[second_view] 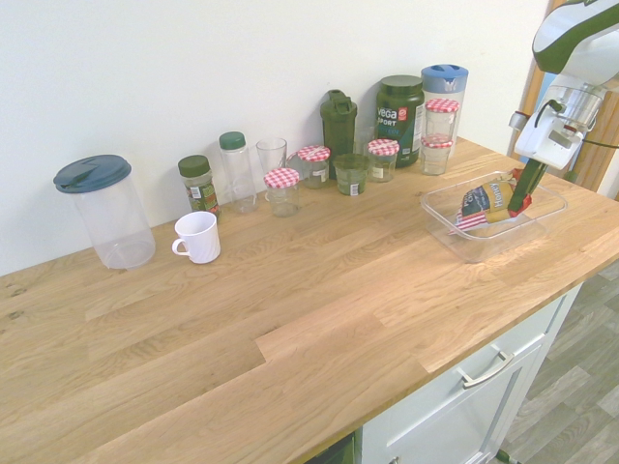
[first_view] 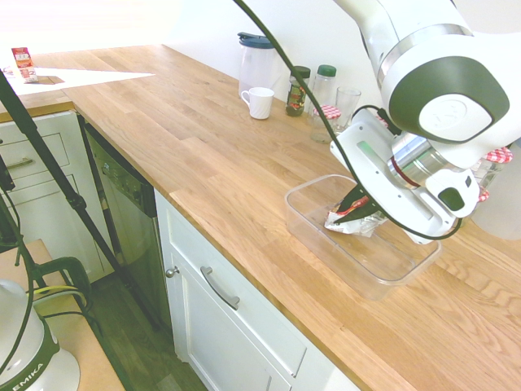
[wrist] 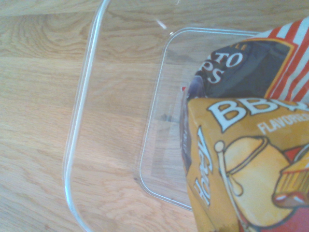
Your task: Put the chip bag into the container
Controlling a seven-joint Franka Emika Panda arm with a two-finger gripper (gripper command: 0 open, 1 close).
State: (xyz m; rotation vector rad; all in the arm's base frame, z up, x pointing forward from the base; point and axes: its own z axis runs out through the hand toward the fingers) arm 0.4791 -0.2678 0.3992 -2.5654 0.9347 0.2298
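Crinkled foil chip bag (second_view: pixel 486 202) pinched by gripper (second_view: pixel 522 201), inside clear rounded plastic container (second_view: pixel 471 246), oak-plank countertop (second_view: pixel 290 319)

wall (second_view: pixel 193 58): plain white, 12 o'clock | desk (second_view: pixel 290 319): pale oak planks (bright, even light) | cabinets (first_view: pixel 244 326): white, metal handles, 6 o'clock | floor (first_view: pixel 155 342): dark wood, 7 o'clock

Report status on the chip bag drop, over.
Hand shut on chip bag, down inside the container. Bag within the rim, not released. Nothing in the way; jars stand clear behind.
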